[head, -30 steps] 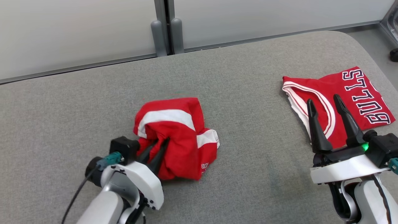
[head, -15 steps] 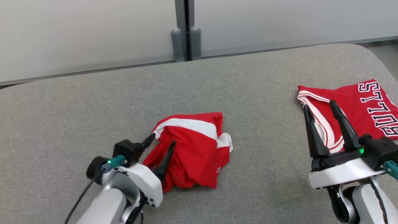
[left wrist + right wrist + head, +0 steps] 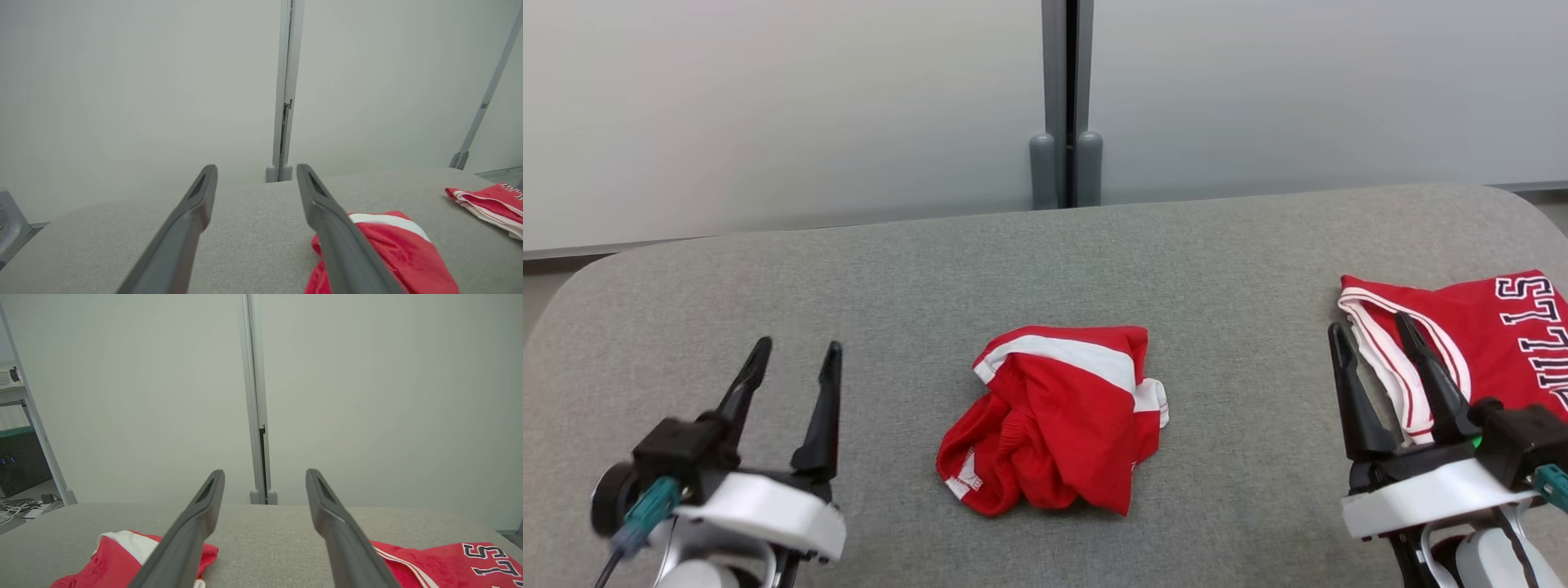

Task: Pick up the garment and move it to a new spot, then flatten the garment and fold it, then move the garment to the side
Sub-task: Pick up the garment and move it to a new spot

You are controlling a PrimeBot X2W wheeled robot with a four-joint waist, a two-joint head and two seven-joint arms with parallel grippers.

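Spread and empty, left gripper (image 3: 797, 347) at nine o'clock and right gripper (image 3: 1368, 325) at three flank the crumpled garment (image 3: 1062, 416), likely for flattening.

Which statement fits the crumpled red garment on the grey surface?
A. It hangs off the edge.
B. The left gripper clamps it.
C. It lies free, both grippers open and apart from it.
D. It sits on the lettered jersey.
C: the crumpled red garment lies alone, the left gripper and right gripper both open and clear of it.
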